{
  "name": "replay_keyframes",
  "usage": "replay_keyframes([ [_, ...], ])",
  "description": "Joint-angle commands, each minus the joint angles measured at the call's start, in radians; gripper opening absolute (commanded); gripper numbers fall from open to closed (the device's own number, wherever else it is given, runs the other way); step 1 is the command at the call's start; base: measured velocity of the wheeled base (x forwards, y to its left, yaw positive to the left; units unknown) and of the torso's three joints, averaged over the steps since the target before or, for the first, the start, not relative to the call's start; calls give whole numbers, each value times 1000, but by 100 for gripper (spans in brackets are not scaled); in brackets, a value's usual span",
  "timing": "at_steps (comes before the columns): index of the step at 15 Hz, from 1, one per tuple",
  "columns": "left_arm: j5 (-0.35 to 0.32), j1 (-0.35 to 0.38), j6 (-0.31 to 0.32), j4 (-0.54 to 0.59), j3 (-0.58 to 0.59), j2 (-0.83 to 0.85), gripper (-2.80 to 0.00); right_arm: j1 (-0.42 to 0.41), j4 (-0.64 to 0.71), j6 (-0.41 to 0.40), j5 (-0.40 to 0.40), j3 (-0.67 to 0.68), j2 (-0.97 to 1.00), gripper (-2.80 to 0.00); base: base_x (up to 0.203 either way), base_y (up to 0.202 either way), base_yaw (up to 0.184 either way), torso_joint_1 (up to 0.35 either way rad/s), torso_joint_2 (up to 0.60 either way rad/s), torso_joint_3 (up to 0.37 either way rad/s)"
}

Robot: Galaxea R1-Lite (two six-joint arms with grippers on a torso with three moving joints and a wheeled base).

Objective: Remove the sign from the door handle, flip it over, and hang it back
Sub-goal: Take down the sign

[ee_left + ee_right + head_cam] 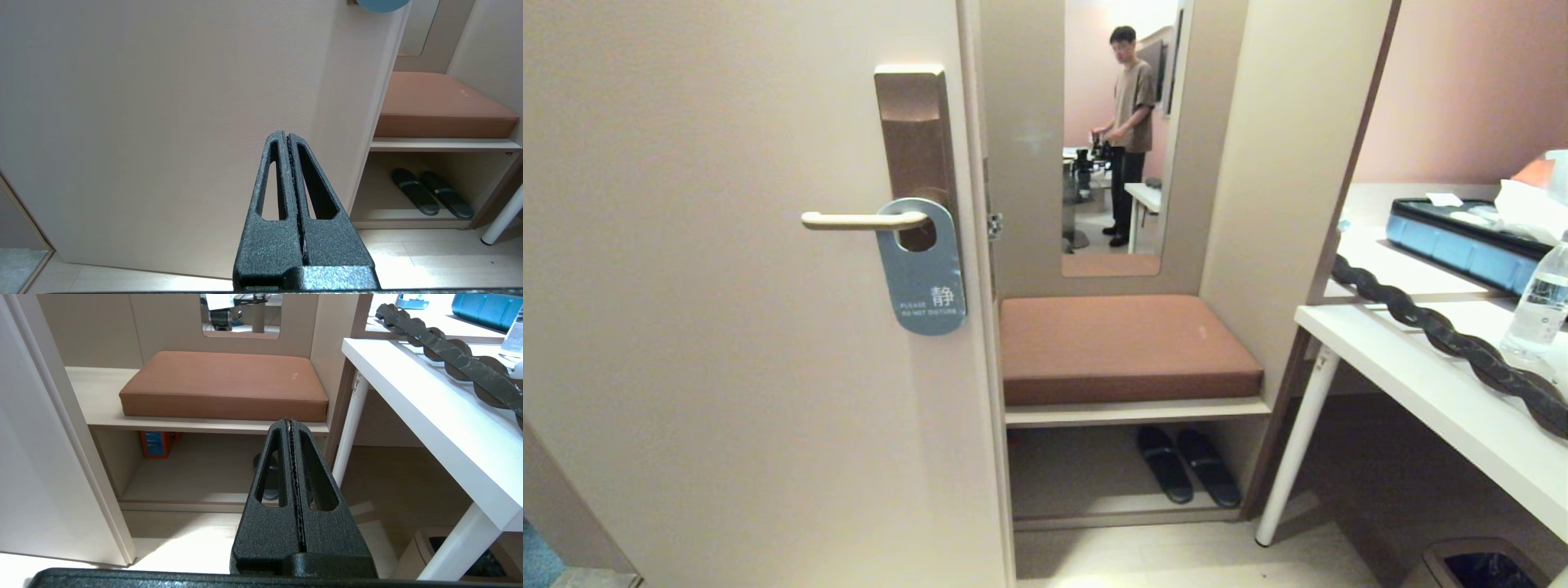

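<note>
Cream door panel [727, 327] fills the left of the head view; the sign [923, 269], blue-grey face outward, hangs on the door handle [862, 220] at centre-left, with neither arm in frame. Left wrist view: left gripper [287, 136] fingers pressed closed, empty, facing the door, the sign's lower edge at the upper right. Right wrist view: right gripper [289, 422] fingers closed, empty, before the brown cushion [224, 384].

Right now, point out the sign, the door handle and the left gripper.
sign [929, 290]: head view, blue-grey face beside the white character.
door handle [858, 220]: head view, middle of the cream lever.
left gripper [287, 136]: left wrist view, shut fingertips.
</note>
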Motion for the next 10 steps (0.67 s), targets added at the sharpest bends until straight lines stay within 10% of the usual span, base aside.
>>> replay_keyframes([
  [1,0,0,-2,0,0,1,-280,0,0,0,0,0,0,-280,0,0,0,0,0,0],
  [10,2,0,-1,0,0,1,-280,1,0,0,0,0,0,-280,0,0,0,0,0,0],
])
